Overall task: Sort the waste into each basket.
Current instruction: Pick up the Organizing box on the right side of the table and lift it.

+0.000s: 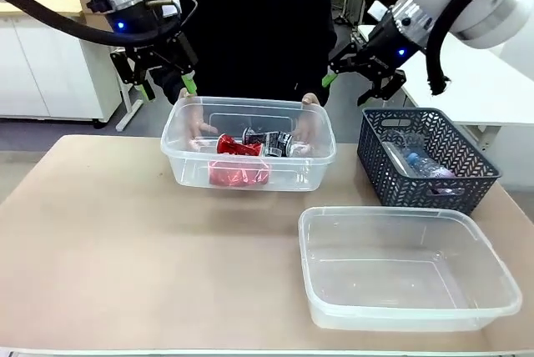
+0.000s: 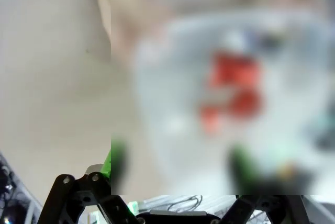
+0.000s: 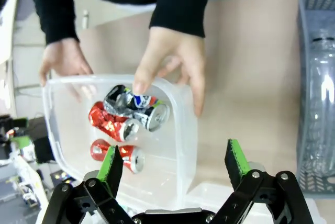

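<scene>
Left wrist view mostly blurred, red cans [image 2: 235, 85] just smears. Person's hands [image 3: 170, 62] grip clear tub [image 1: 179, 157] holding the crushed cans; print unreadable. Left gripper [image 1: 168, 88] and right gripper [image 1: 360, 90] gape empty nearby.

Left end effector [image 2: 179, 162], jaws spread, over blurred clear tub [image 2: 167, 130] holding red cans [image 2: 235, 75]; tan tabletop [image 2: 52, 77] beside.

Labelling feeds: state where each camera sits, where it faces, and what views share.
Front view: robot's side, facing the person across the table; left gripper and right gripper open.
Left wrist view: on that wrist, looking down past its fingers; blurred.
Right wrist view: on that wrist, looking down past its fingers at the cans.
Shared: front and right wrist show the clear tub and the person's hands.
</scene>
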